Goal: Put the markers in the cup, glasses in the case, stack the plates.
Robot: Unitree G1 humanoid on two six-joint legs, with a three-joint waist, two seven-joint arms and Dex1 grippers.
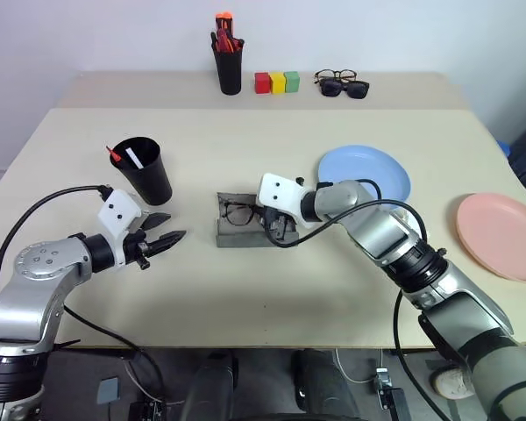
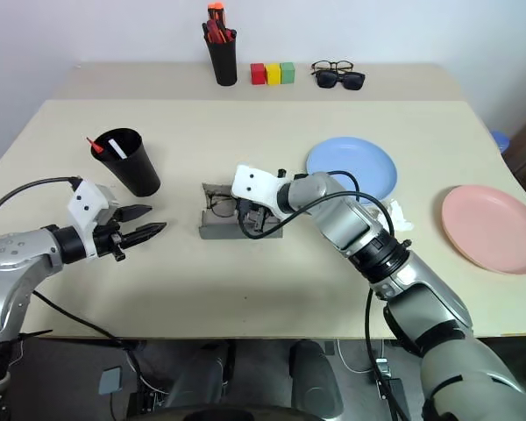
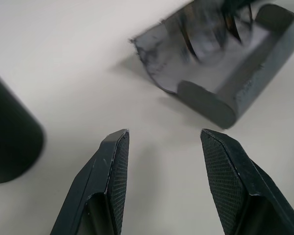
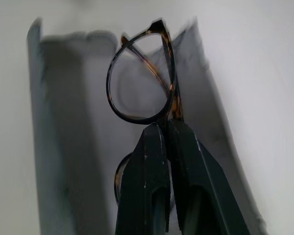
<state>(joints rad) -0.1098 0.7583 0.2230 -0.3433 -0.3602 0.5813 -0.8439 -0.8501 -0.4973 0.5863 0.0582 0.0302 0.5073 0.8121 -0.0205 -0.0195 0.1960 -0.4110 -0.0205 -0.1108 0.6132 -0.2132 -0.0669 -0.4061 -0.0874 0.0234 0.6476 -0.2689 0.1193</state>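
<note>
We see a beige desk (image 1: 272,298) under a white wall, our right gripper (image 4: 167,128) clamping the glasses (image 4: 137,93) over the case (image 1: 245,230) mid-frame, left gripper (image 1: 162,239) parted, empty.

From the head camera my right hand (image 1: 280,230) covers the right half of the glasses (image 1: 238,213), so I can make out just one lens and part of the frame. The case (image 1: 232,235) is partly hidden behind that hand too. In the right wrist view the glasses are pinched between my fingers (image 4: 152,161); the second lens is mostly hidden behind them, and the case walls are smeared by blur. In the left wrist view the case interior is blurred, and the cup (image 3: 10,147) is cut off at the picture's edge. The markers (image 1: 123,156) poke out of the cup, their lower lengths hidden inside. The pink plate (image 1: 501,235) is clipped by the edge.
</note>
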